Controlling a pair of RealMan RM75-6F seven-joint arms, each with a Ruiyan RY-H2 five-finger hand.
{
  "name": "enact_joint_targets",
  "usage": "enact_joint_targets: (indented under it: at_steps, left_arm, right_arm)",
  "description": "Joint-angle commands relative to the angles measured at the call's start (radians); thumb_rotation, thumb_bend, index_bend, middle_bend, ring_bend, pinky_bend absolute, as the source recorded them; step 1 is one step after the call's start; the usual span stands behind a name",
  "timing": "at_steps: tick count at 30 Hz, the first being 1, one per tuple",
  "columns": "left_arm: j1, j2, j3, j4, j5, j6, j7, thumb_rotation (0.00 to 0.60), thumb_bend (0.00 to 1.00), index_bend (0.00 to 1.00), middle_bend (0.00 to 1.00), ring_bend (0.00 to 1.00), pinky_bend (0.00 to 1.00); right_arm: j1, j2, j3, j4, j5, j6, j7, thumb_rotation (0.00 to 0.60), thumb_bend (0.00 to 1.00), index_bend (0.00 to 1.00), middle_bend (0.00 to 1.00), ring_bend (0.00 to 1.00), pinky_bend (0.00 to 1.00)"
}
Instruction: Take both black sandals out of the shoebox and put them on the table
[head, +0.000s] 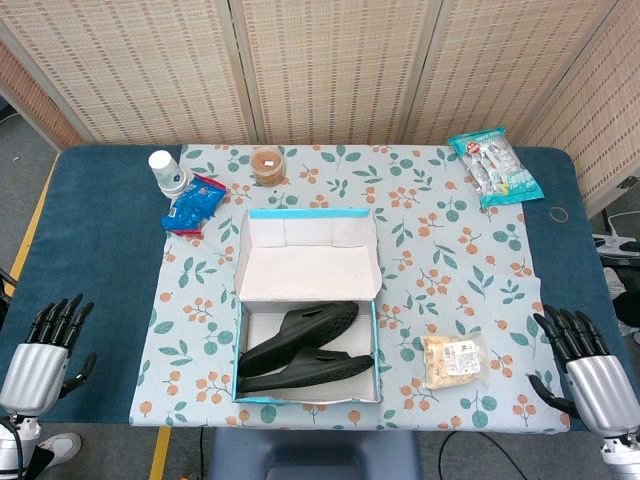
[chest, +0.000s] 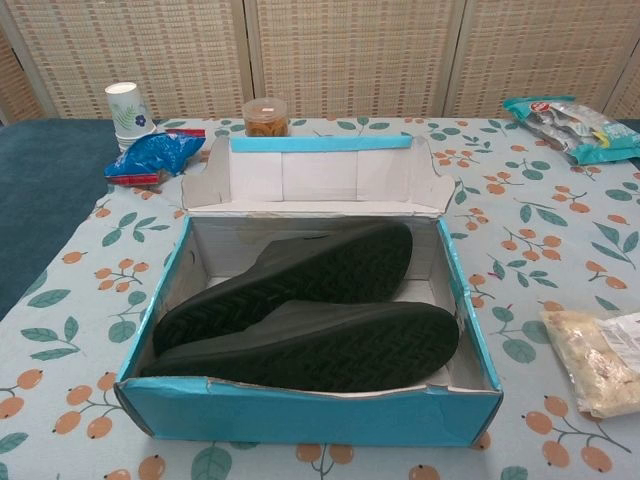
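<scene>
Two black sandals lie on their sides inside the open blue shoebox (head: 243, 300) (chest: 300, 415), soles toward the front. One sandal (head: 300, 335) (chest: 290, 275) sits further back, the other sandal (head: 310, 370) (chest: 310, 345) nearer the front wall. The box lid (head: 308, 230) (chest: 320, 170) stands open at the back. My left hand (head: 45, 345) hovers at the table's front left edge, fingers spread, holding nothing. My right hand (head: 585, 360) is at the front right edge, likewise spread and empty. Neither hand appears in the chest view.
A paper cup (head: 166, 170) (chest: 128, 108), blue snack bag (head: 192, 205) (chest: 152, 155) and a small jar (head: 266, 165) (chest: 265, 116) stand behind the box. A snack packet (head: 495, 165) (chest: 575, 125) lies back right, a clear food bag (head: 453, 360) (chest: 595, 360) right of the box.
</scene>
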Motion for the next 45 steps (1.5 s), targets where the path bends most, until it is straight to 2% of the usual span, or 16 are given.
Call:
enact_joint_targets:
  at_steps: [1,4,10,15,19,21,25,29,33,36,41,45]
  left_arm:
    - [-0.001,-0.002,0.003,-0.001,0.004,-0.003,0.0,0.6,0.41,0.03,0.0,0.0,0.11]
    - [-0.009,0.003,0.023,-0.015,0.026,-0.019,-0.032,0.6,0.41,0.03,0.0,0.0,0.11]
    - [-0.062,0.065,0.09,-0.147,0.163,-0.052,-0.166,0.6,0.41,0.03,0.0,0.0,0.15]
    - [-0.125,0.148,0.13,-0.369,0.246,-0.136,-0.153,0.6,0.42,0.05,0.0,0.0,0.18]
    - [-0.195,0.188,0.133,-0.561,0.222,-0.248,-0.228,0.6,0.42,0.09,0.01,0.0,0.21]
    - [-0.232,0.196,0.109,-0.642,0.177,-0.31,-0.216,0.6,0.41,0.09,0.02,0.0,0.21]
    - [-0.273,0.149,0.05,-0.744,0.054,-0.403,-0.077,0.6,0.39,0.13,0.02,0.0,0.21]
    - [-0.306,0.042,-0.023,-0.763,-0.121,-0.454,0.177,0.6,0.37,0.15,0.03,0.0,0.21]
    - [-0.332,-0.068,-0.073,-0.768,-0.318,-0.468,0.299,0.6,0.32,0.18,0.03,0.01,0.22]
    - [-0.353,-0.129,-0.1,-0.761,-0.431,-0.456,0.366,0.6,0.32,0.16,0.03,0.01,0.23]
    - [-0.377,-0.242,-0.127,-0.736,-0.546,-0.394,0.468,0.6,0.31,0.14,0.03,0.04,0.29]
    - [-0.401,-0.322,-0.134,-0.689,-0.575,-0.358,0.533,0.6,0.3,0.14,0.05,0.06,0.32]
  right_arm:
    - [0.002,-0.002,0.0,0.0,0.0,-0.005,-0.002,0.558,0.2,0.0,0.0,0.0,0.0]
    - [0.006,-0.004,-0.001,0.0,-0.002,-0.011,-0.006,0.556,0.2,0.0,0.0,0.0,0.0]
    - [0.011,-0.006,-0.009,-0.005,-0.016,-0.023,-0.013,0.558,0.2,0.0,0.0,0.0,0.0]
    - [0.006,0.007,-0.019,-0.011,-0.046,0.003,0.015,0.556,0.2,0.0,0.0,0.0,0.0]
    - [0.001,0.021,-0.03,-0.012,-0.065,0.021,0.046,0.557,0.2,0.0,0.0,0.0,0.0]
    - [-0.001,0.029,-0.038,-0.012,-0.08,0.028,0.064,0.558,0.2,0.0,0.0,0.0,0.0]
    - [-0.012,0.046,-0.046,-0.011,-0.106,0.067,0.097,0.557,0.2,0.0,0.0,0.0,0.0]
    - [-0.028,0.059,-0.052,0.0,-0.129,0.116,0.135,0.557,0.2,0.0,0.0,0.0,0.0]
    - [-0.037,0.068,-0.055,0.009,-0.134,0.139,0.166,0.557,0.2,0.0,0.0,0.0,0.0]
    - [-0.04,0.072,-0.055,0.015,-0.137,0.15,0.182,0.557,0.2,0.0,0.0,0.0,0.0]
    - [-0.037,0.076,-0.054,0.022,-0.135,0.146,0.199,0.556,0.2,0.0,0.0,0.0,0.0]
    - [-0.034,0.08,-0.055,0.023,-0.136,0.143,0.21,0.558,0.2,0.0,0.0,0.0,0.0]
